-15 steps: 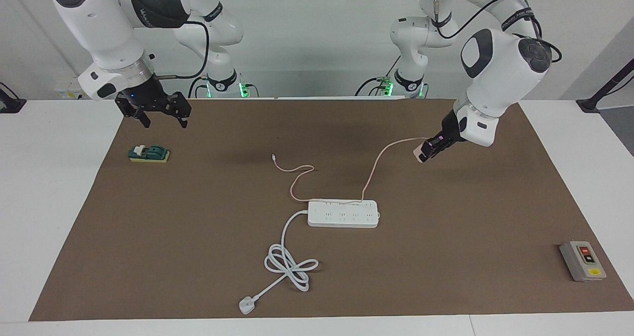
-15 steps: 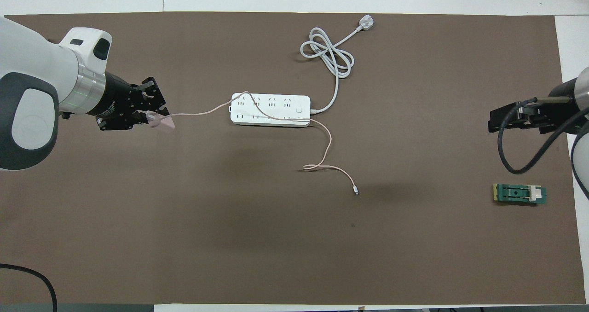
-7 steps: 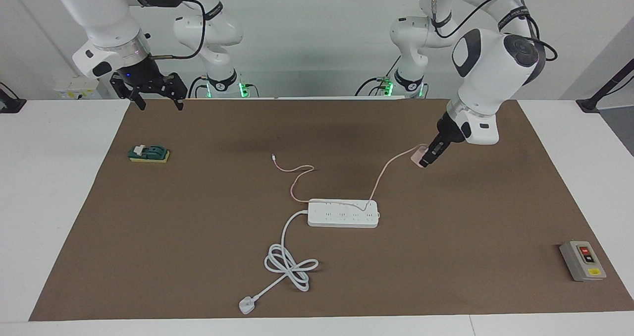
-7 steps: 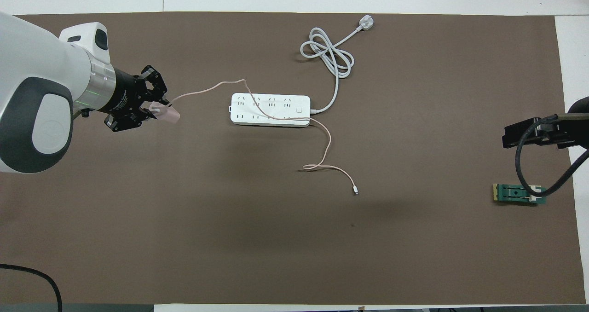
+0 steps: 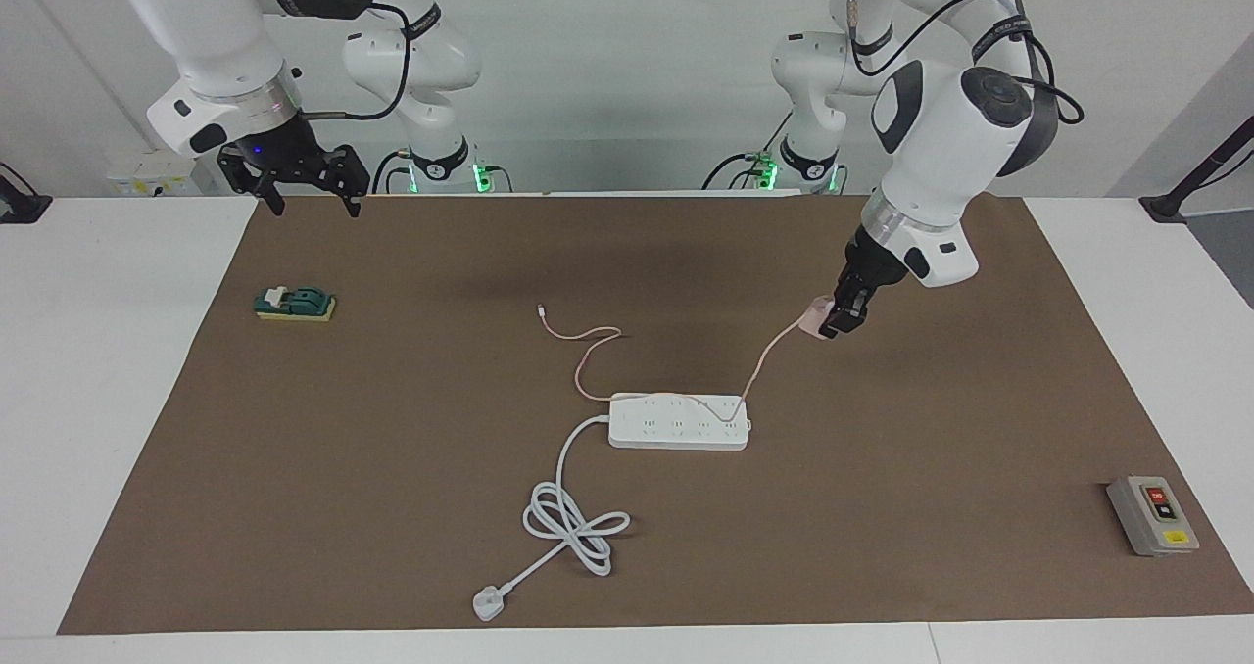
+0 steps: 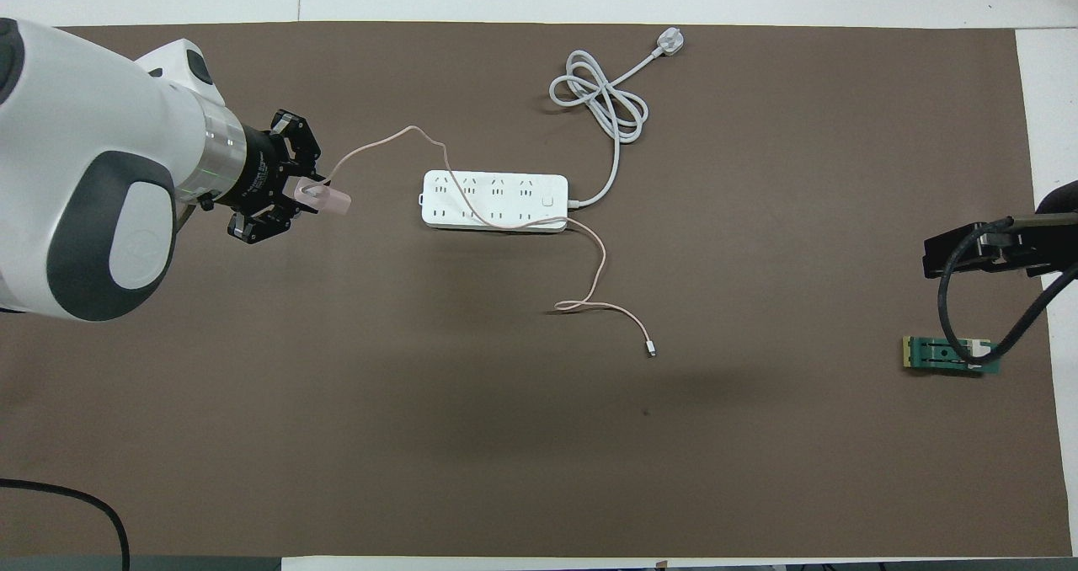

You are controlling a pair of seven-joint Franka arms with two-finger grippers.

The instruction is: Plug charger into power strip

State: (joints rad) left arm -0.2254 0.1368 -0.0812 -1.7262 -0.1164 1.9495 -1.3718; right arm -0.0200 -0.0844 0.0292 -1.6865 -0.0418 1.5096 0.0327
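Brown matting covers my bench. My right gripper waits with fingers spread and empty, over the mat's right side. My left gripper is clamped on the pink charger, held in the air. Its cable drapes across the power strip, mid-bench, farther out.

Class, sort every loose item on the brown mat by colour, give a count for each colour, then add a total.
White: 1, long white power strip with cord.
Pink: 1, pale pink cube charger, held by left gripper.
Green: 1, small green block.
Grey: 1, grey button box.
Total: 4
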